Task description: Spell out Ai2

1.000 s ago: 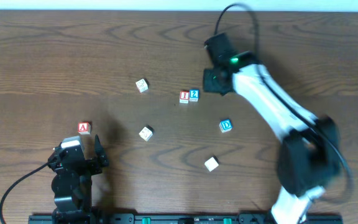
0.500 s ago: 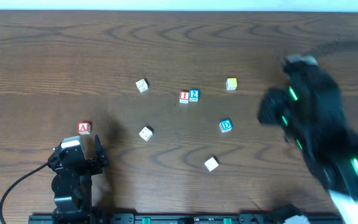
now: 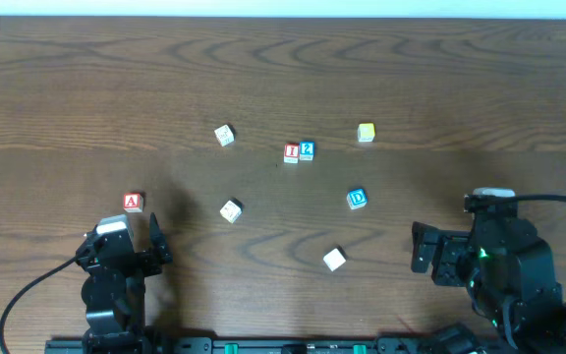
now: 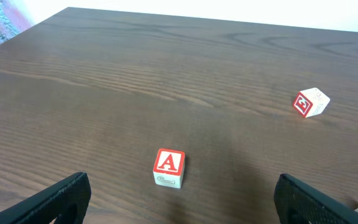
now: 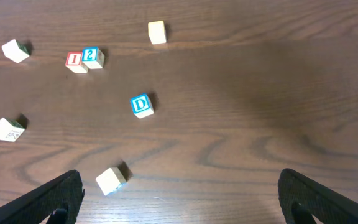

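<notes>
The red A block (image 3: 133, 203) lies alone at the left, just ahead of my open left gripper (image 3: 123, 242), which holds nothing. In the left wrist view the A block (image 4: 169, 167) sits between and beyond the spread fingers of the left gripper (image 4: 179, 200). The red I block (image 3: 291, 152) and blue 2 block (image 3: 307, 149) touch side by side mid-table, and appear as the I block (image 5: 74, 60) and 2 block (image 5: 91, 56) in the right wrist view. My right gripper (image 3: 460, 241) is open and empty at the front right; it appears wide apart as the right gripper (image 5: 179, 200).
A blue D block (image 3: 358, 199) and a yellow block (image 3: 366, 132) lie right of centre. Pale blocks rest at the back left (image 3: 224, 135), centre left (image 3: 230, 209) and front centre (image 3: 334, 259). A red-and-white block (image 4: 310, 102) shows in the left wrist view.
The right arm has swung back from beside the 2 block to the front right, and its gripper has opened. The yellow block now lies where it was. The left arm has not moved.
</notes>
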`<state>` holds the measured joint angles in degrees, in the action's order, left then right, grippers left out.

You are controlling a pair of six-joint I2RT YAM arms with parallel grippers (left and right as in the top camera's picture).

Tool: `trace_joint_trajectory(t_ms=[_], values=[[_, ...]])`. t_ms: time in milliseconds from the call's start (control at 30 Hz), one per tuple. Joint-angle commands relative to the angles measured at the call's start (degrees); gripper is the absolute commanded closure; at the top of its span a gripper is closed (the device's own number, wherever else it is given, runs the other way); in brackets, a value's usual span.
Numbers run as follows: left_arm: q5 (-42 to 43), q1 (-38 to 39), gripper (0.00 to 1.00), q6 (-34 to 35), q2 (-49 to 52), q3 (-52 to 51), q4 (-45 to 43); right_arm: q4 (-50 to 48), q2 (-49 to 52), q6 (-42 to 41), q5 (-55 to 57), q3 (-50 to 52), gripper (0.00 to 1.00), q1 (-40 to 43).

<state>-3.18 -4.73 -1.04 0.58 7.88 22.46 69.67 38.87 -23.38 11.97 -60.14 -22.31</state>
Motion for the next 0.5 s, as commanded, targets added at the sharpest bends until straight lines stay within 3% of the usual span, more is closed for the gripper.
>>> trace_joint_trajectory(t_ms=[0,267,467], values=[[-0.17,-0.07,0.05,0.83,-0.33,-1.20,0.22,0.28,-0.31,0.31,-0.20,0.17,0.01,0.11],[-0.15,-0.07,0.05,0.83,-0.33,-1.20,0.22,0.26,-0.31,0.83,2.38,0.31,0.01,0.11],[-0.15,-0.07,0.04,0.83,-0.33,-1.20,0.22,-7.91,-4.63,13.97,2.95,4.13,0.01,3.58]])
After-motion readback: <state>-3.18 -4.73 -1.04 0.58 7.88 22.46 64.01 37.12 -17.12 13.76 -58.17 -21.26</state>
